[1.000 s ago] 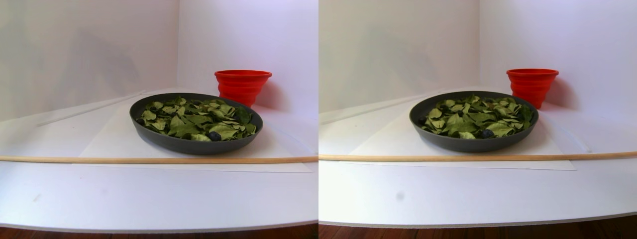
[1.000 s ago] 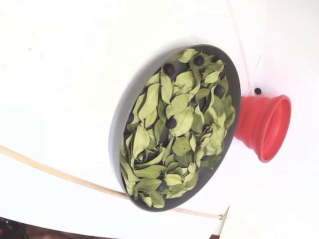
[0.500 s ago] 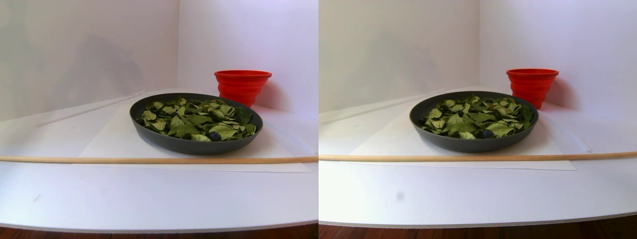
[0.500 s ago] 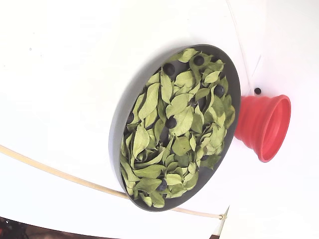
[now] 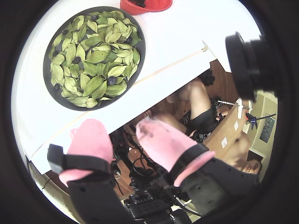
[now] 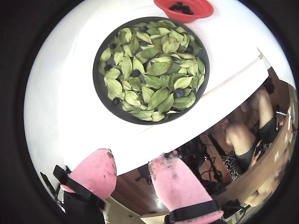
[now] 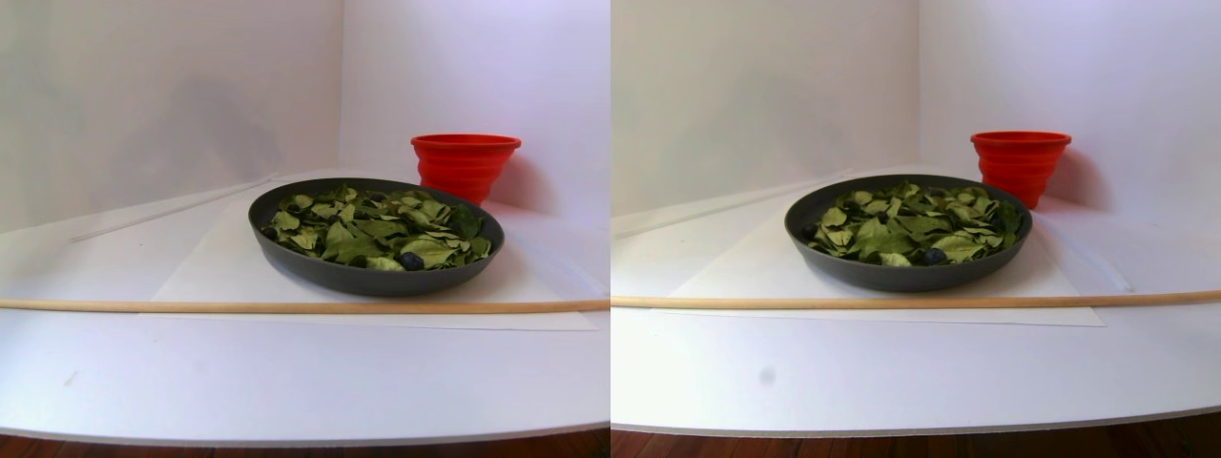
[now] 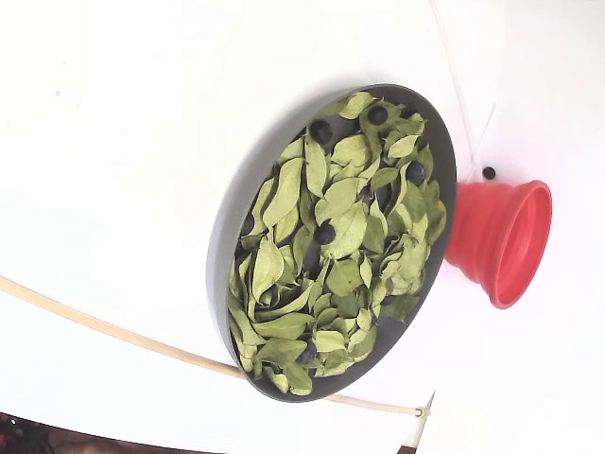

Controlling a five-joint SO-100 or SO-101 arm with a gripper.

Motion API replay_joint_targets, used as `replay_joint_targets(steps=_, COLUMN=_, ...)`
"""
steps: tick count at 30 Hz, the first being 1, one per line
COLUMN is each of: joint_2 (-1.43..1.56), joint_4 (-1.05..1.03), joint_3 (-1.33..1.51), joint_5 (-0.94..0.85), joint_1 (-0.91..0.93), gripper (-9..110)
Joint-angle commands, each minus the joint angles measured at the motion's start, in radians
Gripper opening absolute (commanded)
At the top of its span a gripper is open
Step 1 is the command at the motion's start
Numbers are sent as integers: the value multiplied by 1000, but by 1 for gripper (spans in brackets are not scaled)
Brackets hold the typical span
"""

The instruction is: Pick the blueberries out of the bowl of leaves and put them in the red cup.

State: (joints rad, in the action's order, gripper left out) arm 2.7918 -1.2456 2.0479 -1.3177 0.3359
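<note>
Pink-padded gripper (image 6: pixel 133 175) hangs released and empty past the white table (image 6: pixel 60 116) edge, well apart from the bowl (image 6: pixel 100 93), we see in both wrist views. Blueberries (image 6: pixel 179 92) lie scattered among the leaves (image 6: pixel 159 70); several already sit in the red cup (image 6: pixel 205 10) just beside the bowl.

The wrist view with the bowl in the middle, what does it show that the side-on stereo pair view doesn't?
Only a wrist view shows the open gripper with its pink fingers, empty, and dark berries already inside the red cup. Only the stereo pair view shows the cup's ribbed outer wall and the white backdrop. Both show the grey bowl of green leaves with blueberries and the wooden stick.
</note>
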Motion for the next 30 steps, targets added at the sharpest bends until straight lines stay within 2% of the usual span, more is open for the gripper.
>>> replay_joint_targets(steps=1, joint_2=2, joint_4=32, joint_3=-9, joint_5=-12, joint_1=-15, gripper=14)
replay_joint_targets(steps=30, joint_2=-123, joint_4=322, joint_3=173, joint_5=-127, joint_1=-101, gripper=15)
